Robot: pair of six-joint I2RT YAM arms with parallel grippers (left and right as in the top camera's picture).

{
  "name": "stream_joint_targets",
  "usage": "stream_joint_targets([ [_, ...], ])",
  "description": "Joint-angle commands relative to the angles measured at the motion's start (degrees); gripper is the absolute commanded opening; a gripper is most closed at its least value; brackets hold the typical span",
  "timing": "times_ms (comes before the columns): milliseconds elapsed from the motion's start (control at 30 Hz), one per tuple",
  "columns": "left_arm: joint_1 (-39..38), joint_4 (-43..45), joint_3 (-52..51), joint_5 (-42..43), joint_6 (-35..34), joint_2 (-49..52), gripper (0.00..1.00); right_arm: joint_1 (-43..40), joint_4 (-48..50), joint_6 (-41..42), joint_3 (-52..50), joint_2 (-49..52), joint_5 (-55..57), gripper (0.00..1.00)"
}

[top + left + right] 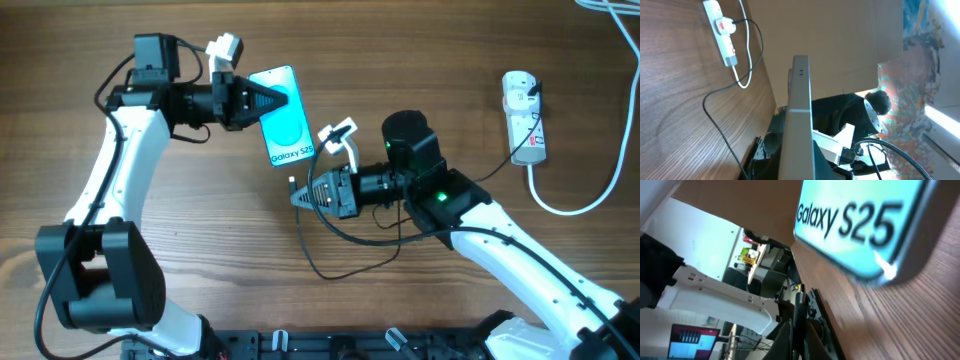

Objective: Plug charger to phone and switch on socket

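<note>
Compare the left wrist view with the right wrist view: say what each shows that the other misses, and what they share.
Left wrist only: the socket with the charger cable leading from it across the table, and the phone seen edge-on. Right wrist only: the phone's lit screen reading "Galaxy S25", and the connector tip held in the right gripper, apart from it. Both: the phone and the wooden table.
</note>
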Motion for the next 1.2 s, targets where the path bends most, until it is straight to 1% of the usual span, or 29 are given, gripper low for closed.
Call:
stream_joint_targets([
  [0, -1.27, -0.44, 0.44, 3.19, -0.76, -0.44, 0.04, -0.17, 0.66, 0.15, -0.17, 0.15, 0.11, 0.04],
  [100, -1.29, -0.37, 0.44, 3.19, -0.76, -0.44, 0.04, -1.86, 0.68, -0.04, -0.17, 0.17, -0.79, 0.04],
  [167, -1.29, -0.37, 0.44, 3.19, -0.74, -0.44, 0.04, -3.52, 0.72, -2.08, -0.17, 0.17, -3.93, 0.04],
  [267, -1.31, -0.37, 0.44, 3.19, -0.74, -0.44, 0.04, -3.74, 0.74, -4.13, -0.17, 0.35, -6.62, 0.04],
  [467, -1.31, -0.42, 0.44, 3.21, -0.76, -0.44, 0.04, -3.76, 1.46, -4.11, -0.17, 1.92, -6.69, 0.04],
  [633, -1.36, -0.42, 0.44, 3.19, -0.76, -0.44, 0.04, -3.76, 3.93, -2.95, -0.17, 1.92, -7.26, 0.04],
  [1033, -3.13, -0.59, 0.44, 3.19, -0.72, -0.44, 0.04, -3.8, 4.0, -1.57, -0.17, 2.64, -7.02, 0.04],
  [1167, -3.13, -0.59, 0.44, 3.19, -0.74, -0.44, 0.04, -5.66, 3.93, -1.42, -0.17, 2.67, -8.22, 0.04],
])
